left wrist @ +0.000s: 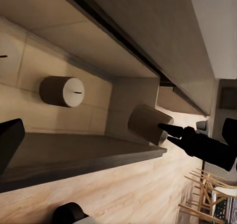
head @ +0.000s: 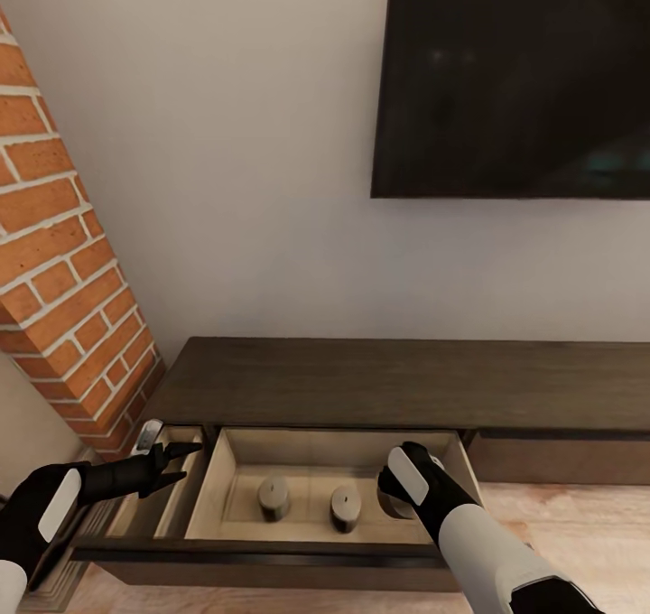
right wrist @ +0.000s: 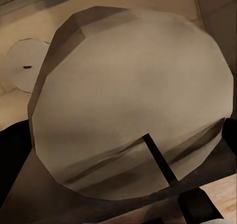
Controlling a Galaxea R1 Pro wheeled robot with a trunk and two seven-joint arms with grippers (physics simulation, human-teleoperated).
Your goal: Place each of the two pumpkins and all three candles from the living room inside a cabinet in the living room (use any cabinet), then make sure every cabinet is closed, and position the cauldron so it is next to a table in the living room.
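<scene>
With two candles point(head: 273, 495) already standing in the open cabinet point(head: 397, 384) drawer beside it, the right end effector point(head: 397, 497) pinches the third candle point(right wrist: 133, 110) over the drawer, the left end effector point(head: 176, 465) waits spread, and pumpkins, closing and cauldron are presumably left.

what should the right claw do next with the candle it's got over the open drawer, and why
Probably lower a little and open. The right claw holds the third candle above the open drawer of the cabinet, right of two candles already standing inside; in the left wrist view it appears tilted and off the floor.
</scene>
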